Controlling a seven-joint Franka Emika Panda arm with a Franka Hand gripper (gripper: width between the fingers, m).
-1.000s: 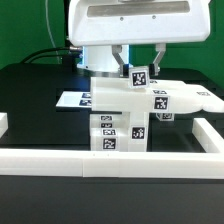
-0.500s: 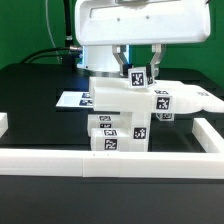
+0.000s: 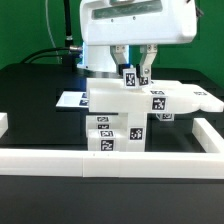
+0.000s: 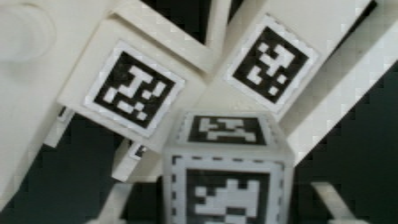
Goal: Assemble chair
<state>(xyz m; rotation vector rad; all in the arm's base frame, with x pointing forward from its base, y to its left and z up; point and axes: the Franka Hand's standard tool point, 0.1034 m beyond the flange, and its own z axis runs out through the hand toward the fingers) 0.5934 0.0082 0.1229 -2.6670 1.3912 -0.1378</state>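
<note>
1. Plainly, in the exterior view, the one gripper (image 3: 134,68) hangs from the white arm above the middle of the scene. Its two fingers (image 3: 121,60) stand partly apart, one on each side of a single cube-ended leg (image 3: 133,77), and pinch it between them.
2. Same view: the leg is upright with two tags facing the camera. Its lower end sits at the top of the partly built chair (image 3: 118,112), though whether the two touch cannot be told.
3. Same view: the chair is one stacked white block in the middle of the black table (image 3: 35,85). A flat slab reaches from it toward the exterior view's right, and several square tags show on its faces.
4. Same view: one marker board (image 3: 68,99) lies flat behind the chair toward the exterior view's left. One plain white border rail (image 3: 100,163) runs across the front.
5. Next, the wrist view: the leg (image 4: 228,165) fills the lower middle and shows two tags, one on its end face and one on its side.
6. Same view: beyond it, white chair parts (image 4: 178,40) carry four more tags, two only partly seen, making six in all. The fingers show at the bottom edge, one on each side of the leg.
</note>
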